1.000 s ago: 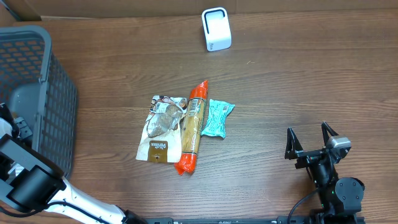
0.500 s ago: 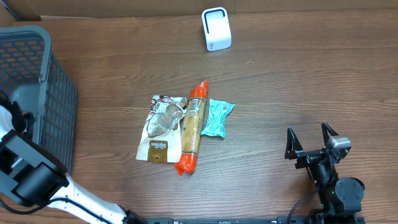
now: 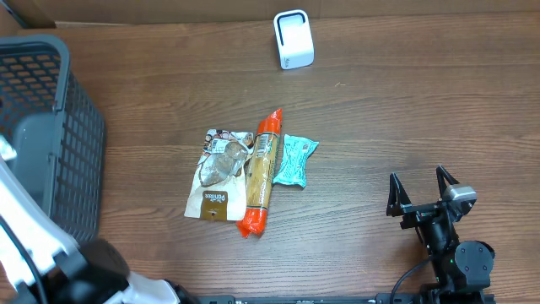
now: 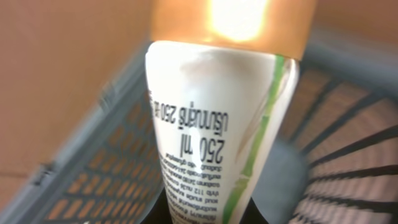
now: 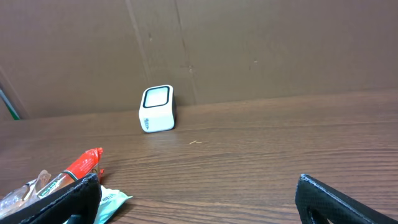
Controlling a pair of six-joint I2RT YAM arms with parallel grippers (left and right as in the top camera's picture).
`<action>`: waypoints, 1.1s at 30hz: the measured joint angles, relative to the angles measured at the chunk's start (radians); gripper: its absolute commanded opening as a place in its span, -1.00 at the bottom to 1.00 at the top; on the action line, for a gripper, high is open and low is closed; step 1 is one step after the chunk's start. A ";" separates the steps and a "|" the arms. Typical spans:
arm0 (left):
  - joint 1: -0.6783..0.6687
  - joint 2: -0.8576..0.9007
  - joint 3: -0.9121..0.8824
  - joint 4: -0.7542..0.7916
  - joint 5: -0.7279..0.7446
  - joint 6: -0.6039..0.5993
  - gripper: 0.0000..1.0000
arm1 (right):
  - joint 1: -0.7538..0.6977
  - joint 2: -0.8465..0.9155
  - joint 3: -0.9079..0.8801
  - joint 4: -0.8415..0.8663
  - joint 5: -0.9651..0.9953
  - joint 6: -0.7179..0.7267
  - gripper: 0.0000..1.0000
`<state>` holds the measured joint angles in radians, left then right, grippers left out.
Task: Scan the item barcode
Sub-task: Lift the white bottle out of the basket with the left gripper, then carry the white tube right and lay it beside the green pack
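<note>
Left arm [image 3: 34, 245] angles up at 8 o'clock, left pincer [image 4: 205, 211] clamped on one orange-capped tube [image 4: 217, 124] over the one grey basket [image 3: 51, 127] at 9 o'clock; right pincer [image 3: 417, 176] rests at 4 o'clock, fingers [image 3: 393, 192] apart. One scanner [image 3: 294, 39] stands at 12 o'clock; three packets [image 3: 261, 173] lie mid-desk [image 3: 405, 93].

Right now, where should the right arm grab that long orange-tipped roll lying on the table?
I'd take the roll from above near its far orange end, closing across its narrow width: it lies flat, and that end pokes clear of the brown pouch and teal wrapper.
</note>
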<state>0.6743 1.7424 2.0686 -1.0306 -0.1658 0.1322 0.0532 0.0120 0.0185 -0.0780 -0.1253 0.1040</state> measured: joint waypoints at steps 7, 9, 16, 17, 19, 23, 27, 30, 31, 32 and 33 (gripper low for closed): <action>-0.135 -0.203 0.048 -0.017 0.273 -0.163 -0.92 | 0.000 0.000 0.000 0.000 0.000 0.001 1.00; -0.196 -0.226 0.051 -0.077 0.370 -0.187 -0.91 | 0.000 0.000 0.000 0.000 0.000 0.000 1.00; -0.517 -0.211 -0.018 -0.196 0.505 -0.217 -0.92 | 0.000 0.000 0.000 0.000 0.000 0.000 1.00; -0.574 -0.203 -0.045 -0.191 0.502 -0.221 -0.92 | 0.000 0.000 0.000 -0.001 0.000 0.000 1.00; -0.680 -0.187 -0.106 -0.168 0.482 -0.240 -0.91 | 0.000 0.000 0.000 0.000 0.000 0.000 1.00; -0.888 -0.132 -0.245 -0.049 0.420 -0.323 -0.92 | 0.000 0.000 0.000 -0.001 0.000 0.000 1.00; -1.039 -0.046 -0.335 0.072 0.392 -0.420 -0.91 | 0.000 0.000 0.000 0.000 -0.001 0.000 1.00; -1.149 0.058 -0.367 0.146 0.384 -0.503 -0.91 | 0.000 0.000 0.000 0.000 0.000 0.000 1.00; -1.183 0.099 -0.370 0.166 0.380 -0.531 -0.91 | 0.000 0.000 0.000 0.000 0.000 0.000 1.00; -1.209 0.131 -0.370 0.182 0.378 -0.555 -0.92 | 0.000 0.000 0.000 -0.001 0.000 0.000 1.00; -1.233 0.162 -0.370 0.195 0.378 -0.575 -0.92 | 0.000 0.000 0.000 0.000 0.000 0.000 1.00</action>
<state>-0.5583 1.9045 1.6981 -0.8352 0.2123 -0.4431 0.0532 0.0120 0.0185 -0.0780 -0.1257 0.1040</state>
